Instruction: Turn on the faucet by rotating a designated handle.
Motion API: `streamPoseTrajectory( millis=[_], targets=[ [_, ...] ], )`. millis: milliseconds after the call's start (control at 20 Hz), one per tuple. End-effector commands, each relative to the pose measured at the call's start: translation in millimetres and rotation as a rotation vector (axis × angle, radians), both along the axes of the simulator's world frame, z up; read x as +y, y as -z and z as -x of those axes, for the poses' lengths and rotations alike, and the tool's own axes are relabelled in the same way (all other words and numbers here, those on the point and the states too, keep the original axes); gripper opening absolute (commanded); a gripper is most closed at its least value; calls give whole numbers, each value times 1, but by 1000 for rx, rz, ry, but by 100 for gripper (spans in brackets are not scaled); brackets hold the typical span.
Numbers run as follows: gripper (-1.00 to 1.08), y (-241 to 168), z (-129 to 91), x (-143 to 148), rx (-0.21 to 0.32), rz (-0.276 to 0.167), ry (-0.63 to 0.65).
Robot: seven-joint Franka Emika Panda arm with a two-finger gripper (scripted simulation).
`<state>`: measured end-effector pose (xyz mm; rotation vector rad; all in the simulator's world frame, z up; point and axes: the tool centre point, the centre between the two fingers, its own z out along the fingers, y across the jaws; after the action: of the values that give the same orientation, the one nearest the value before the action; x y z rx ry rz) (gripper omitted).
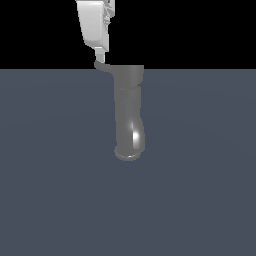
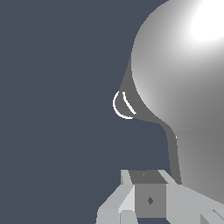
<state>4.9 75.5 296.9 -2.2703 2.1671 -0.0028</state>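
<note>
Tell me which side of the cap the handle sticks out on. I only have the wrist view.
Observer: In the exterior view, the handle projects from the cap toward the exterior view's left.
Operator: Gripper relative to it?
Observer: The gripper hangs directly above the handle's outer end, its tip at or just off the lever. I cannot tell which.
Operator: And the spout?
Observer: The faucet shows as one full tube there, running from the cap down the picture to the round mouth.

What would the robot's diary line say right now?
gripper: at handle tip, grip unclear | faucet: upright-looking, spout toward camera | stage: pre-turn
</note>
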Motion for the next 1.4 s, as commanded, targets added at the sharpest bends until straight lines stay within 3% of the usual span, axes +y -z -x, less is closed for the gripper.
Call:
streamPoseTrajectory(
  millis=[0, 550, 650, 1350],
  targets=[
    [-100, 0, 9, 2, 4, 1, -1],
    [-100, 0, 41, 9, 3, 1, 0],
    [-100, 0, 35, 11, -3, 2, -5],
    [-100, 0, 75, -12, 1, 1, -2]
  ],
)
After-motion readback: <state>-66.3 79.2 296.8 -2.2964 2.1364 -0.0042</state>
